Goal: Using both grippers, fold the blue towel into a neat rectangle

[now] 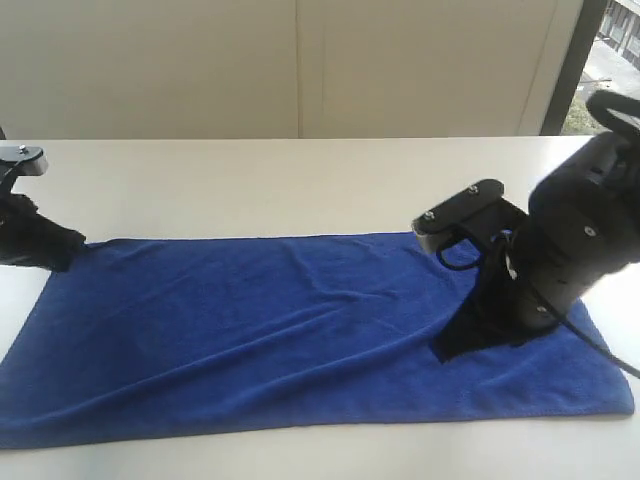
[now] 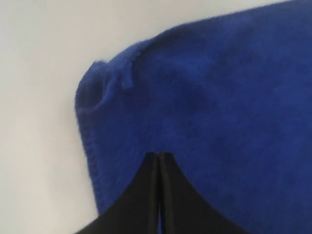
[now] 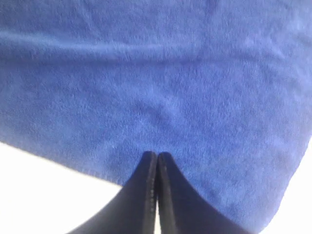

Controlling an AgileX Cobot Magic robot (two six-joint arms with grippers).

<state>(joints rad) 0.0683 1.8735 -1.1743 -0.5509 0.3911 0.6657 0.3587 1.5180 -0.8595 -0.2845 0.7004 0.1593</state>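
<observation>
The blue towel (image 1: 260, 330) lies spread out almost flat on the white table, long side running left to right, with shallow creases. My left gripper (image 1: 62, 243) sits at the towel's far left corner. In the left wrist view its jaws (image 2: 160, 155) are shut, tips over the towel (image 2: 219, 97) just inside the rumpled corner (image 2: 100, 78), and no cloth shows between them. My right gripper (image 1: 447, 348) points down onto the towel's right part. Its jaws (image 3: 157, 155) are shut above the towel (image 3: 146, 73) close to one edge, with nothing between them.
The white table (image 1: 300, 180) extends behind the towel to a pale wall. A narrow strip of table (image 1: 320, 455) runs along the towel's near edge. The right arm's bulky black links (image 1: 580, 230) and loose cable (image 1: 600, 345) hang over the towel's right end.
</observation>
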